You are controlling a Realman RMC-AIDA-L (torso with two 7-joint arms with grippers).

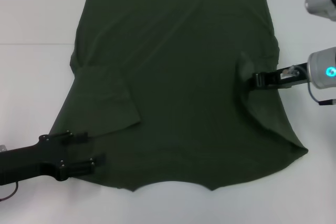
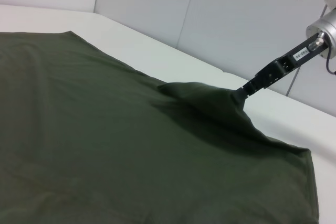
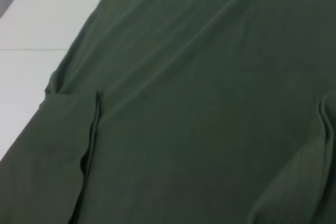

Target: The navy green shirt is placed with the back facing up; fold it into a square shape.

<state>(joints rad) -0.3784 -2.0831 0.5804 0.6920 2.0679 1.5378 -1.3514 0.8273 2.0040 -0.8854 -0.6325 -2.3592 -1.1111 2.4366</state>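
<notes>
The navy green shirt (image 1: 178, 77) lies spread on the white table, plain side up, with its hem toward the far side. One sleeve (image 1: 107, 100) is folded inward onto the body on my left. My left gripper (image 1: 96, 149) is open at the shirt's near-left edge, its black fingers pointing over the cloth. My right gripper (image 1: 248, 81) is shut on the fabric at the right sleeve, pulling it up into a small peak (image 2: 220, 98). In the left wrist view the right gripper (image 2: 242, 92) shows at the tip of that peak. The right wrist view shows shirt cloth (image 3: 210, 103) and the folded sleeve (image 3: 63, 145).
The white table (image 1: 31, 77) surrounds the shirt on all sides, with a seam line (image 1: 31, 43) at the far left. Grey wall panels (image 2: 157, 3) stand behind the table. The right arm's silver joint (image 1: 323, 69) hangs beside the shirt's right edge.
</notes>
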